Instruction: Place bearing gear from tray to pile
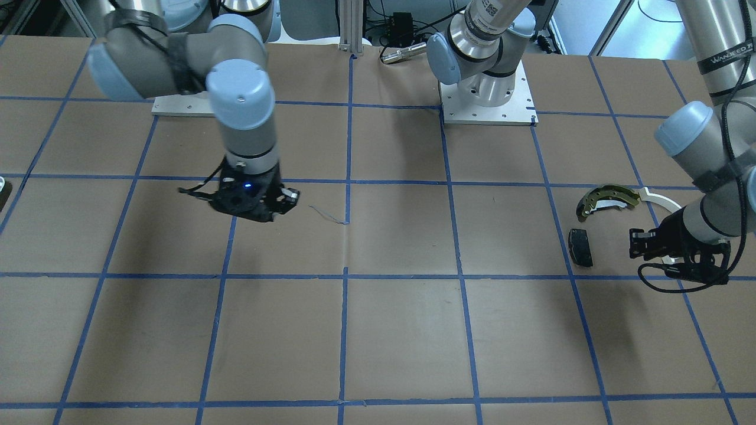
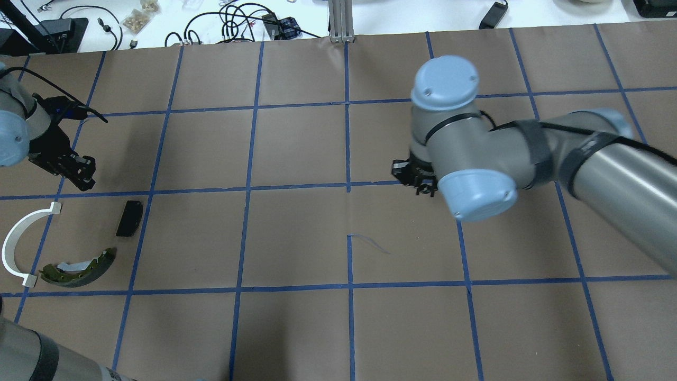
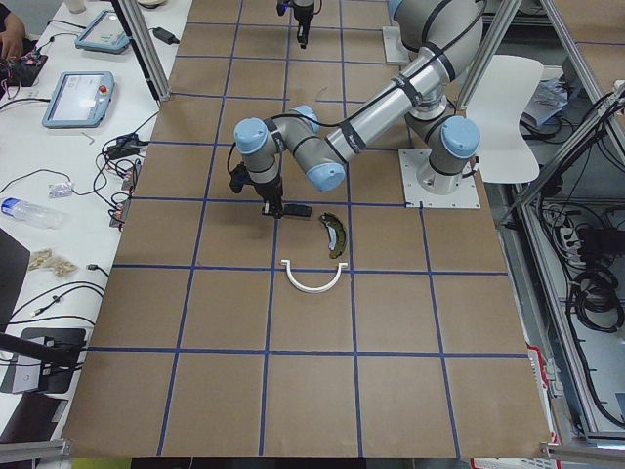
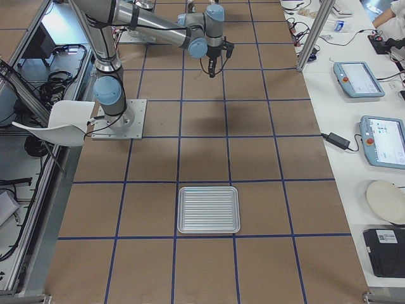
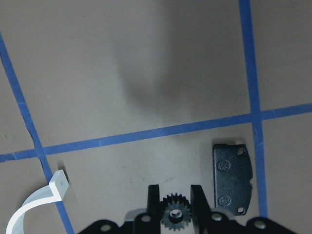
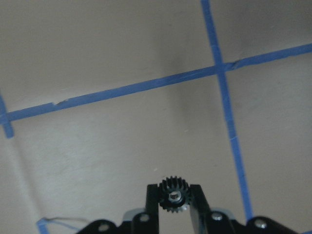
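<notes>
Left jaws: gripping narrowly on the left gear (image 5: 174, 217), a small black toothed wheel, and pinching it between the two fingers (image 5: 154, 197).
Left arm (image 2: 16, 132): reaching over the pile at the robot's left end of the bench (image 2: 296, 328); the jaws are hanging just beside the black pad (image 5: 232, 178).
Right jaws: gripping narrowly too, holding the right gear (image 6: 173, 195), a wheel of the same kind, by its sides.
Right arm (image 2: 476, 153): hanging over the middle of the bench, next to a crossing of blue tape lines (image 2: 347, 185), well apart from the pile.
Pile: the black pad, a dark olive brake shoe (image 2: 79, 269) and a white arc (image 2: 18, 243) are lying loose on the brown paper. The shoe is sitting just beside one end of the arc, and the pad is lying near both but touching neither.
Tray (image 4: 209, 209): a ribbed metal sheet, lying flat near the robot's right end of the bench, well apart from both arms.
Whether either gear is touching the bench: neither is.
</notes>
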You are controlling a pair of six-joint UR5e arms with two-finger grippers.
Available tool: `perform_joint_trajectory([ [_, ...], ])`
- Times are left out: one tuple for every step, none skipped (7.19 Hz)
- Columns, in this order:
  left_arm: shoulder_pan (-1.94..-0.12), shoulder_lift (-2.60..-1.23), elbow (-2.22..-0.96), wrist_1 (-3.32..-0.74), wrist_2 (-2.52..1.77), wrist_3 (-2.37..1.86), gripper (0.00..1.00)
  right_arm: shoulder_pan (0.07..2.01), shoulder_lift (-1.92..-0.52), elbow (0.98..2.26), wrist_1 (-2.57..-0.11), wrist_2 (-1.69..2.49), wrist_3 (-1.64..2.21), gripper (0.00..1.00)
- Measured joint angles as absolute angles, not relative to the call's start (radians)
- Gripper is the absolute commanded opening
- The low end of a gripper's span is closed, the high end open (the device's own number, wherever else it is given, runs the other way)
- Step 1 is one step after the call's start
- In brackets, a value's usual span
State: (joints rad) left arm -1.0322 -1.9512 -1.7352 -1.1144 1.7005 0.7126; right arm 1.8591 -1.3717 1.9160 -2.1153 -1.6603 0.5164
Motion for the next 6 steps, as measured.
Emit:
perform_joint_trajectory([
  [-1.025, -1.962, -1.760, -1.089, 1.700, 0.718, 0.00, 1.964, -1.310, 1.910, -2.194, -1.650, 0.626, 0.00],
  [-1.012, -1.968, -1.785, -1.076, 1.699, 0.721, 0.00, 2.026, -1.244, 1.896, -2.278, -1.619, 0.675, 0.00],
  [-0.994, -1.971, -1.805, -1.070, 1.692, 0.723, 0.00, 2.061, -1.182, 1.872, -2.345, -1.578, 0.689, 0.05],
  [-0.983, -1.973, -1.817, -1.069, 1.679, 0.725, 0.00, 2.080, -1.138, 1.848, -2.378, -1.555, 0.685, 0.52],
  [-0.978, -1.974, -1.829, -1.068, 1.673, 0.726, 0.00, 2.091, -1.115, 1.834, -2.391, -1.546, 0.673, 1.00],
  [-0.974, -1.974, -1.846, -1.067, 1.670, 0.725, 0.00, 2.095, -1.105, 1.829, -2.400, -1.543, 0.665, 1.00],
])
